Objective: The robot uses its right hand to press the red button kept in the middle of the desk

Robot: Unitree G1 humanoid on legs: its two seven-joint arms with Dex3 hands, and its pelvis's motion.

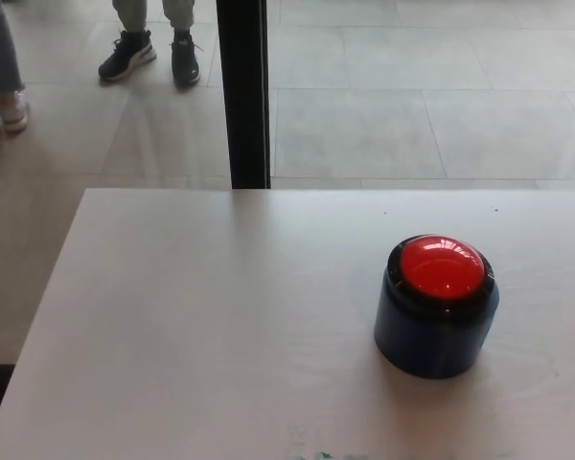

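Observation:
A red domed button (pixel 443 266) sits on top of a dark blue cylindrical base (pixel 434 331), standing upright on the pale desk (pixel 201 326), right of the picture's middle. Nothing touches it. Neither of my hands nor any part of my arms shows in the head view.
The desk's far edge runs across the picture and its left edge slants down to the lower left. Behind it stands a black post (pixel 242 91) on a tiled floor. A person's legs in dark shoes (pixel 153 53) stand at the top left, and another person's leg (pixel 2 72) shows at the far left.

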